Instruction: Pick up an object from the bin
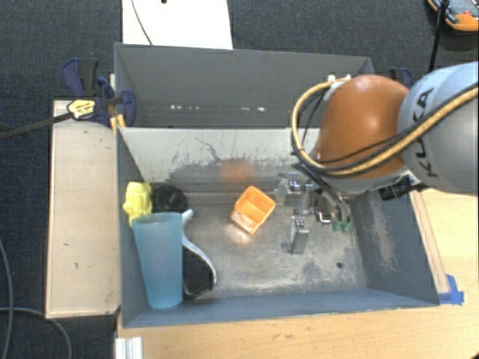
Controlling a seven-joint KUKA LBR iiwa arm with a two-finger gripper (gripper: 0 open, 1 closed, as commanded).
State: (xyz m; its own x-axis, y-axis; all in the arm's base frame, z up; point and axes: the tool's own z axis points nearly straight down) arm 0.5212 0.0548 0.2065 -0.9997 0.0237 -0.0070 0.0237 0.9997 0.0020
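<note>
My gripper hangs low over the bin floor, right of the middle, below the arm's orange cover. Nothing shows in it. A small orange open box lies tilted on the floor just to its left, a short gap away. Further left, a tall light-blue cup lies against the left wall. A black and white object rests beside the cup's right side.
A yellow crumpled thing and a black rounded thing sit in the far left corner. Bare grey floor lies in front of and to the right of the gripper. The arm and its cables cover the bin's right rear part.
</note>
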